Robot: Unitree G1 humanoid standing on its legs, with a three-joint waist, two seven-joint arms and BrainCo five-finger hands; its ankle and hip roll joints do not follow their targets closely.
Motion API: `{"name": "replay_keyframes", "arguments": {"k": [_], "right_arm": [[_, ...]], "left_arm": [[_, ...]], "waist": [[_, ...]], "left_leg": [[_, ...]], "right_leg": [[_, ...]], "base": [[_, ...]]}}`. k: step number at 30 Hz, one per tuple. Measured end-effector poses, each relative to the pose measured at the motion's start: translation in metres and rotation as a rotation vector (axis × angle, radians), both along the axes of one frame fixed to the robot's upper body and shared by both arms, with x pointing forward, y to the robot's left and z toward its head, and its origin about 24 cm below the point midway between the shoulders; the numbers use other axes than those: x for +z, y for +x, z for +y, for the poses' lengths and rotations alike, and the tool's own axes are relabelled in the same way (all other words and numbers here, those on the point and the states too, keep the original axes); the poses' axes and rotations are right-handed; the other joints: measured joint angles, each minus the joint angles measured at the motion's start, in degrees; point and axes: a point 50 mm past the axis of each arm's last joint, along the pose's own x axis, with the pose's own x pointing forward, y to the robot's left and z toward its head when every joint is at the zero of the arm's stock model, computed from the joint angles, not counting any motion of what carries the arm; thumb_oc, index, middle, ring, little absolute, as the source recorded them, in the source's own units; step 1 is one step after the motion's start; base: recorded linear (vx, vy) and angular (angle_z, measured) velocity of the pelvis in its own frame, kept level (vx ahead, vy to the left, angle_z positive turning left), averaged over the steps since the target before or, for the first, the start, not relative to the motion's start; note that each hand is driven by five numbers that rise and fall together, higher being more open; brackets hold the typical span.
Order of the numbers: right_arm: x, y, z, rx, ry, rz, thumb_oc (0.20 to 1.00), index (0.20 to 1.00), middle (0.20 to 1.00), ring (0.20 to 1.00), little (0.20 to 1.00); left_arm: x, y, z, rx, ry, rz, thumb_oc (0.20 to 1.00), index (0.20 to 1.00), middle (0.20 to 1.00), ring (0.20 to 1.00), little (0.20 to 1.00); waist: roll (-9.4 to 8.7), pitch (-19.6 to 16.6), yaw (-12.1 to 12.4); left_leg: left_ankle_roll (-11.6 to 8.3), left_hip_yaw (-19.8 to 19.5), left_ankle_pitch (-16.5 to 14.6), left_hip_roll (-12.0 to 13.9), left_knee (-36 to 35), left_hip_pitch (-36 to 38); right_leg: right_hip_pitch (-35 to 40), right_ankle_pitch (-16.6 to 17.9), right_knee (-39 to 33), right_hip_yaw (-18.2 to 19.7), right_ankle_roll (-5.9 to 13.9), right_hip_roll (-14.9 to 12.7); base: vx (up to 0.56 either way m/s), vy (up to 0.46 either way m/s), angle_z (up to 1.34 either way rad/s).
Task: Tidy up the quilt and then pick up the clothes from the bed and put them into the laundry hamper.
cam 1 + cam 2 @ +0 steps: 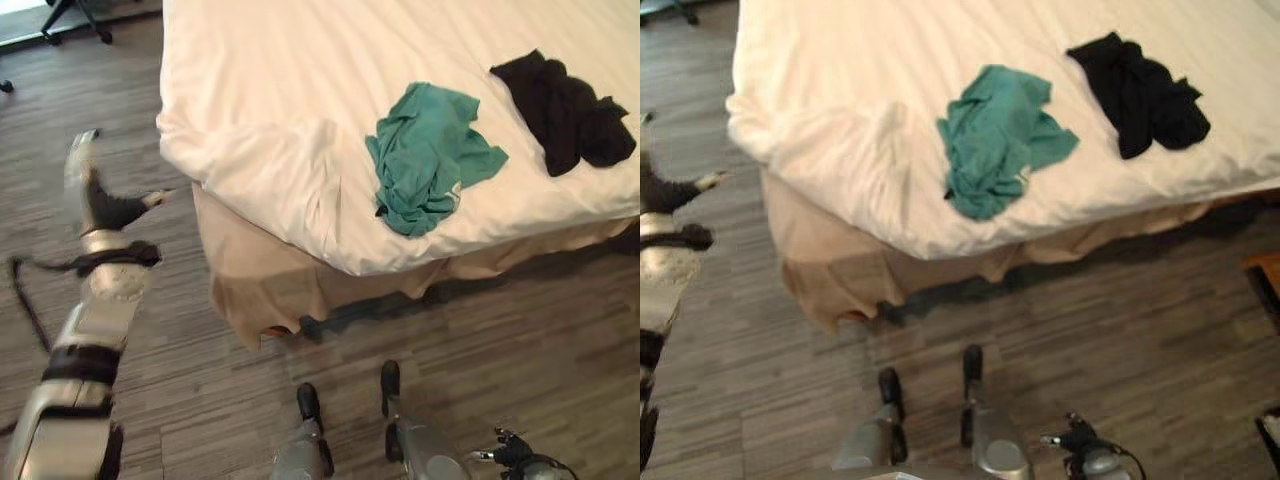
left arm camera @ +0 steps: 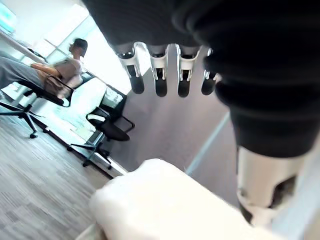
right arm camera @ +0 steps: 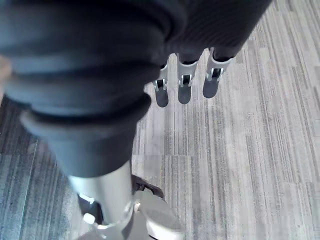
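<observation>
You are looking at a white quilt [image 1: 300, 90] lying over the bed, a green shirt [image 1: 428, 155] and black clothes [image 1: 565, 108] sitting on it; left hand [image 1: 92, 190] is held out level and right hand [image 3: 185, 82] is hanging down, both with fingers spread open, holding nothing.

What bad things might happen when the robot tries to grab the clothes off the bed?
The teal garment lies right at the quilt's edge, so a clumsy grab might knock it onto the floor. The left hand is off beside the bed corner; reaching across might bunch up the quilt. The black clothes lie farther back, a harder reach.
</observation>
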Motion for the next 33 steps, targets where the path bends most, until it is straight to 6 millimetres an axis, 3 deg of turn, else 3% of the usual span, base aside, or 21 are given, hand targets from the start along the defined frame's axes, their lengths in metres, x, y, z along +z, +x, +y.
{"name": "replay_keyframes", "arguments": {"k": [3,6,12,13,14,15,19,22,23,24,25,26,27,28,30,31,32,33], "right_arm": [[0.006,0.013,-0.003,-0.001,-0.003,-0.045,1.0,1.0,1.0,1.0,1.0],[0.006,0.014,-0.003,-0.023,0.005,-0.049,1.0,1.0,1.0,1.0,1.0],[0.005,0.012,-0.002,-0.044,0.02,-0.05,1.0,1.0,1.0,1.0,1.0],[0.005,0.013,-0.002,-0.04,0.021,-0.056,1.0,1.0,1.0,1.0,1.0],[0.006,0.016,-0.001,-0.033,0.026,-0.073,1.0,1.0,1.0,1.0,1.0],[0.006,0.016,-0.001,-0.034,0.026,-0.074,1.0,1.0,1.0,1.0,1.0],[0.008,0.021,-0.002,-0.037,0.024,-0.089,1.0,1.0,1.0,1.0,1.0],[0.011,0.026,-0.005,-0.068,0.025,-0.106,1.0,1.0,1.0,1.0,1.0],[0.016,0.028,-0.015,-0.109,0.011,-0.132,1.0,1.0,1.0,1.0,1.0],[0.018,0.027,-0.023,-0.126,-0.005,-0.139,1.0,1.0,1.0,1.0,1.0],[0.019,0.012,-0.038,-0.145,-0.054,-0.112,1.0,1.0,1.0,1.0,1.0],[0.023,0.019,-0.04,-0.143,-0.06,-0.129,1.0,1.0,1.0,1.0,1.0],[0.034,0.032,-0.048,-0.158,-0.069,-0.194,1.0,1.0,1.0,1.0,1.0],[0.045,0.038,-0.058,-0.156,-0.101,-0.248,1.0,1.0,1.0,1.0,1.0],[0.068,0.06,-0.066,-0.115,-0.137,-0.363,1.0,1.0,1.0,1.0,1.0],[0.092,0.077,-0.069,-0.042,-0.162,-0.475,1.0,1.0,1.0,1.0,1.0],[0.119,0.095,-0.07,0.018,-0.194,-0.586,0.247,0.247,0.247,0.247,0.247],[0.146,0.114,-0.064,0.084,-0.209,-0.71,0.2,0.2,0.2,0.2,0.2]], "left_arm": [[0.02,0.02,-0.007,0.016,0.153,0.06,1.0,1.0,1.0,1.0,1.0],[0.028,0.036,-0.016,0.046,0.274,0.124,1.0,1.0,1.0,1.0,1.0],[0.043,0.042,-0.018,0.072,0.395,0.145,1.0,1.0,1.0,1.0,1.0],[0.042,0.042,-0.019,0.071,0.414,0.155,0.947,0.947,0.947,0.947,0.947],[0.036,0.044,-0.024,0.056,0.46,0.187,0.504,0.504,0.504,0.504,0.504],[0.032,0.046,-0.028,0.041,0.484,0.205,0.2,0.2,0.2,0.2,0.2],[0.017,0.046,-0.034,0.003,0.548,0.279,0.2,0.2,0.2,0.2,0.2],[-0.016,0.035,-0.024,-0.005,0.552,0.391,0.2,0.2,0.2,0.2,0.2],[-0.063,0.014,-0.008,-0.001,0.506,0.531,0.2,0.2,0.2,0.2,0.2],[-0.085,0.0,0.001,0.009,0.469,0.598,0.2,0.2,0.2,0.2,0.2],[-0.126,-0.022,0.009,0.037,0.391,0.727,0.2,0.2,0.2,0.2,0.2],[-0.135,-0.033,0.018,0.061,0.384,0.763,0.222,0.222,0.222,0.222,0.222],[-0.15,-0.055,0.031,0.105,0.27,0.768,0.451,0.451,0.451,0.451,0.451],[-0.162,-0.066,0.034,0.146,0.168,0.762,1.0,1.0,1.0,1.0,1.0],[-0.175,-0.083,0.036,0.158,0.095,0.773,1.0,1.0,1.0,1.0,1.0],[-0.183,-0.092,0.039,0.2,0.004,0.753,1.0,1.0,1.0,1.0,1.0],[-0.194,-0.104,0.039,0.241,-0.094,0.745,1.0,1.0,1.0,1.0,1.0],[-0.218,-0.131,0.043,0.327,-0.212,0.801,1.0,1.0,1.0,1.0,1.0]], "waist": [[-0.36,2.81,-2.83],[-0.57,4.72,-5.88],[-0.71,5.61,-6.75],[-0.71,5.61,-6.69],[-0.72,5.6,-6.19],[-0.72,5.58,-5.74],[-0.66,5.32,-4.96],[-0.49,5.22,-5.14],[0.28,4.08,-5.37],[0.86,2.64,-5.34],[2.02,-1.68,-4.71],[2.14,-2.75,-3.71],[2.3,-3.29,-3.59],[2.78,-4.56,-3.83],[2.51,-6.29,-3.47],[2.57,-6.37,-3.5],[2.57,-6.8,-3.49],[2.61,-7.24,-3.18]], "left_leg": [[0.21,1.28,0.5,-0.16,0.01,-1.75],[0.23,2.12,0.51,-0.17,0.01,-2.61],[0.23,3.52,0.51,-0.14,0.01,-2.34],[0.23,3.54,0.51,-0.15,0.01,-2.29],[0.23,3.5,0.5,-0.23,0.0,-1.83],[0.23,3.47,0.5,-0.33,0.0,-1.36],[0.13,3.26,-0.3,-0.42,-0.02,0.9],[-0.03,3.34,-0.78,-0.45,-0.33,3.87],[-0.55,3.45,-2.08,-0.26,-0.38,7.13],[-0.74,3.5,-2.54,-0.18,-0.39,7.95],[-0.19,3.31,-3.17,-0.09,-0.37,8.03],[-0.19,3.12,-3.11,-0.1,-0.38,8.01],[-0.18,3.29,-3.55,-0.08,-0.39,8.42],[-0.12,3.16,-3.63,-0.13,-0.38,8.56],[-0.12,2.82,-3.65,-0.12,-0.38,8.87],[-0.21,2.87,-3.6,-0.16,-0.37,9.82],[-0.02,2.82,-3.68,-0.16,-0.37,10.71],[0.01,2.72,-3.69,-0.12,-0.35,11.82]], "right_leg": [[-2.38,1.17,0.03,0.97,-0.28,-0.01],[-3.82,1.73,0.04,1.71,-0.94,0.15],[-4.46,2.01,0.05,3.3,-1.28,0.29],[-4.39,2.01,0.04,3.27,-1.28,0.29],[-3.78,2.0,0.05,3.17,-1.28,0.25],[-3.31,1.99,0.05,3.16,-1.27,0.16],[-1.05,1.89,0.03,3.05,-1.27,0.02],[1.93,1.88,0.03,3.24,-1.29,-0.04],[5.09,1.4,0.03,3.52,-1.4,0.11],[5.88,1.06,0.02,3.56,-1.44,0.14],[6.11,0.15,0.01,3.2,-1.26,0.18],[6.23,-0.01,0.03,2.85,-1.26,0.14],[6.92,-0.07,0.05,3.04,-1.22,0.21],[7.19,-0.07,0.03,2.94,-1.25,0.08],[7.71,-0.13,0.05,2.41,-1.31,0.06],[8.65,-0.3,0.04,2.52,-1.18,0.06],[9.66,-0.55,0.03,2.43,-1.22,0.05],[10.94,-1.03,0.03,2.16,-1.19,0.04]], "base": [[-0.05,0.015,-0.22],[-0.04,0.021,-0.15],[-0.02,0.019,-0.15],[-0.01,0.029,0.05],[-0.01,0.021,0.05],[-0.01,0.016,0.04],[0.02,0.01,0.01],[0.08,0.013,-0.06],[0.07,0.017,-0.1],[0.06,0.053,0.04],[0.01,0.038,0.12],[0.02,0.06,0.06],[0.01,0.033,0.0],[0.02,0.053,0.06],[0.01,0.054,0.08],[0.03,0.058,-0.04],[0.03,0.05,0.01],[0.02,0.048,0.08]]}}
